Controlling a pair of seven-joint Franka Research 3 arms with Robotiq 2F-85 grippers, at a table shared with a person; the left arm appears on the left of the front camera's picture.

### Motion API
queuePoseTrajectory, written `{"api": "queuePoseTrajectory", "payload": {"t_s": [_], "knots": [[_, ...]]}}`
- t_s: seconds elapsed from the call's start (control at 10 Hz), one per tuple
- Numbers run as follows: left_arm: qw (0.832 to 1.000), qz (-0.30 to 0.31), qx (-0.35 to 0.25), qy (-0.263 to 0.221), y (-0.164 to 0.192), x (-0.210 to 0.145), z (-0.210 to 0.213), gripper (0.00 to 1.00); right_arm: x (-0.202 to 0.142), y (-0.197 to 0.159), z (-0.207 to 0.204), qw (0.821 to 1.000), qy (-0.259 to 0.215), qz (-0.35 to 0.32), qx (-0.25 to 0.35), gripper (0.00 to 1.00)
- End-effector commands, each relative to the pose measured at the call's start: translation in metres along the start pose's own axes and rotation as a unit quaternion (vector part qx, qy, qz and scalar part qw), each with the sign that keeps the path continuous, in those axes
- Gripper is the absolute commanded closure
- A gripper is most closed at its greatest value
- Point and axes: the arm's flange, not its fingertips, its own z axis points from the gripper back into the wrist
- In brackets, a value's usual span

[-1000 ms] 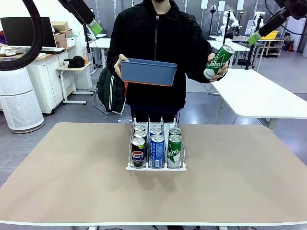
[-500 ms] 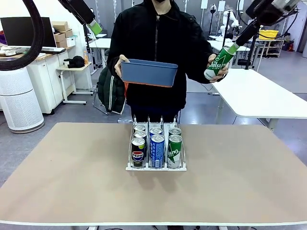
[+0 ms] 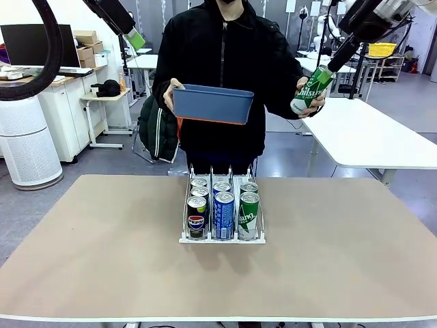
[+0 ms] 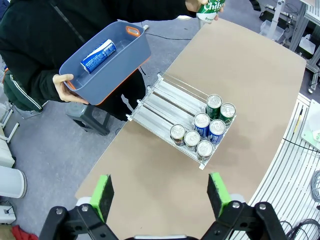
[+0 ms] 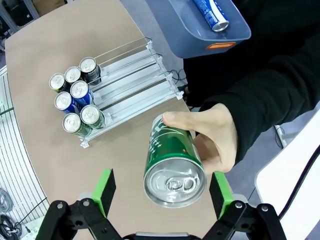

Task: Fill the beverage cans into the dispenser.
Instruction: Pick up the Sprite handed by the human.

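Tan table (image 3: 102, 260) carries the dispenser (image 3: 222, 240); beyond, a hand (image 5: 220, 140) holds a green can (image 5: 172, 165) before the parted fingers of the right gripper (image 5: 163, 189); left gripper (image 4: 161, 195) gapes too, blue bin (image 3: 212, 106) alongside.

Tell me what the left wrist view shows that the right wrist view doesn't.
Left wrist view: the whole blue bin, with the person's hand gripping its end, beyond the open left gripper. Right wrist view: the green can and its silver top, held in the person's other hand, seen between the open right gripper pads. Both: the dispenser holding seven cans, and a blue can lying in the bin.
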Motion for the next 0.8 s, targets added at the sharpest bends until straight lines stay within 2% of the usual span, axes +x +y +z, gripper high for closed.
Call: {"api": "queuePoseTrajectory", "payload": {"t_s": [0.0, 0.7], "knots": [[1.0, 0.0, -0.006, -0.002, 0.001, 0.0, 0.0, 0.0, -0.001, -0.005, -0.005, 1.0, 0.018, 0.008, 0.007, 0.0], [1.0, 0.0, -0.006, -0.002, 0.001, 0.0, 0.0, 0.0, 0.0, -0.012, -0.025, 1.0, 0.007, -0.016, 0.022, 0.0]]}}
